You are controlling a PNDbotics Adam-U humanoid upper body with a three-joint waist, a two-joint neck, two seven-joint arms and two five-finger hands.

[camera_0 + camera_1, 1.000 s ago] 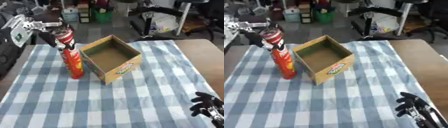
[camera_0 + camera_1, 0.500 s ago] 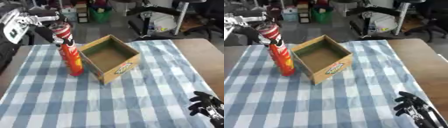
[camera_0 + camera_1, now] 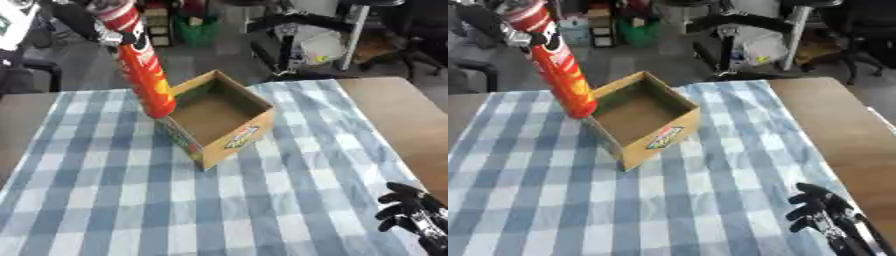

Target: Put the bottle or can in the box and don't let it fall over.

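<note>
Can (image 3: 143,70) near-upright, top tilted left

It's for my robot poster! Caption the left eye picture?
Left hand lifts the can beside the box.

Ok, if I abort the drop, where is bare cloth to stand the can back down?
Bare checked cloth lies left of and in front of the box, and between the box and the right hand. It is tight only at the box's left rim, where the left hand hangs the tall red can.
</note>
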